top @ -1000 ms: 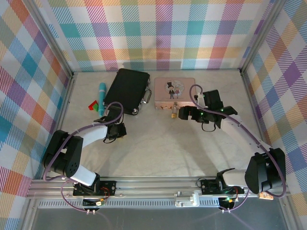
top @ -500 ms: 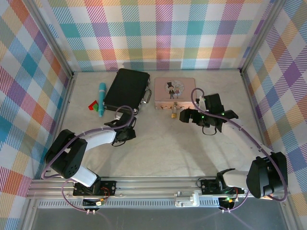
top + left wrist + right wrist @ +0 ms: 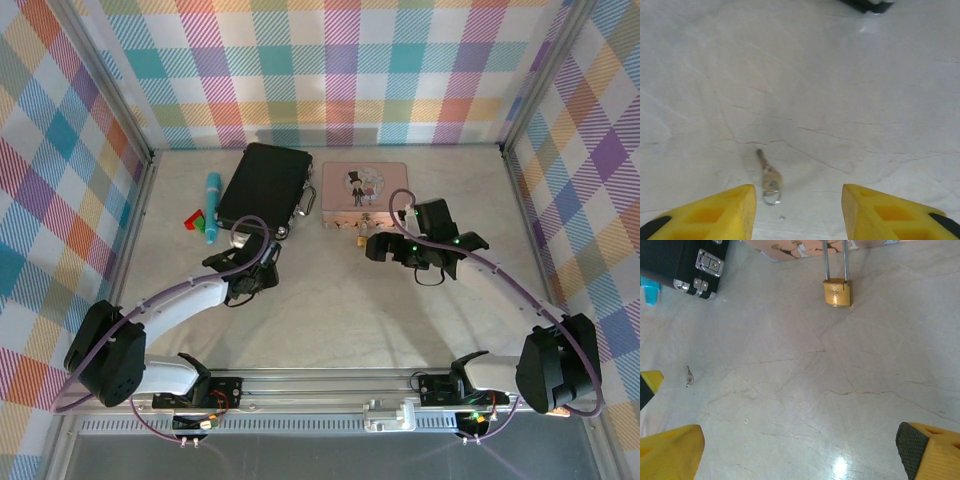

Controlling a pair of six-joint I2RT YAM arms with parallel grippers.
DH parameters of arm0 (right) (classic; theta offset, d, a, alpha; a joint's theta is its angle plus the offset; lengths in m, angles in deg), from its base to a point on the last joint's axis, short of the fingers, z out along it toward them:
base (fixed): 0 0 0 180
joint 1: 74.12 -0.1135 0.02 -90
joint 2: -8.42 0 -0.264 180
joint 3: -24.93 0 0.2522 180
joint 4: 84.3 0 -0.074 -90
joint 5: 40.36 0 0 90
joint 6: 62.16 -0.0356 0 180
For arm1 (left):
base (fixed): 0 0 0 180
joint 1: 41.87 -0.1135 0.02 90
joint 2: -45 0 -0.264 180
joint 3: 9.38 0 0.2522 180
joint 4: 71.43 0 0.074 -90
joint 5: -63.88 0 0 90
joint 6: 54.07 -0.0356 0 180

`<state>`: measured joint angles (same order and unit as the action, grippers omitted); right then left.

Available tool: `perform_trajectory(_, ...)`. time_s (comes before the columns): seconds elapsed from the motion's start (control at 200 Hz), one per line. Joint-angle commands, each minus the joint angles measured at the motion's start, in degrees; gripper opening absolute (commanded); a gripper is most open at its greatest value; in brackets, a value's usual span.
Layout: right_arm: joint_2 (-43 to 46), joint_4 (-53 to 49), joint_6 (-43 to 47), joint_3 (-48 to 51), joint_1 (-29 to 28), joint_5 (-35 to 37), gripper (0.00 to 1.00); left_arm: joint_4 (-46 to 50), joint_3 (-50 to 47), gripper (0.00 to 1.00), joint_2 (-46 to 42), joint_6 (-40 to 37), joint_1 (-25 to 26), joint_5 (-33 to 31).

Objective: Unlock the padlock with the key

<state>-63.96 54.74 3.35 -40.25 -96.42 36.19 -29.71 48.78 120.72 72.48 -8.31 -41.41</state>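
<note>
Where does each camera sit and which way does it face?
Top external: above, behind the bases, looking down on the table; both arms show.
Left wrist: on the left gripper, facing down at the key; fingertips show.
Right wrist: on the right gripper, facing the padlock; fingertips show.
Shared: both wrist views show the key.

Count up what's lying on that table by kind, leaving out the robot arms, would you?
Boxes: 2, the black case and the pink tin
Brass padlock: 1
Small key: 1
Slim teal tube: 1
Tiny red-and-green piece: 1, as far as I can tell
Total: 6
</note>
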Motion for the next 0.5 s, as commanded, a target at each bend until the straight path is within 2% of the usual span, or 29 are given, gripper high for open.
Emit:
perform_trajectory(0.0, -0.99, 0.93, -1.09, 0.23, -1.19, 0.90, 0.99, 3.96, -1.14, 0.48, 1.78, -2.34, -1.48, 2.15)
perform_trajectory(0.27, -0.95, -0.89, -0.68, -0.35, -2.13, 2.84, 0.99, -2.49, -0.79, 0.40, 8.67, -0.77, -1.57, 5.28)
perform_trajectory(0.495, 1.06, -1.65, -0.58, 0.95, -2.22, 4.14, 0.99, -4.99, -1.08, 0.26, 12.24, -0.13, -1.57, 6.38)
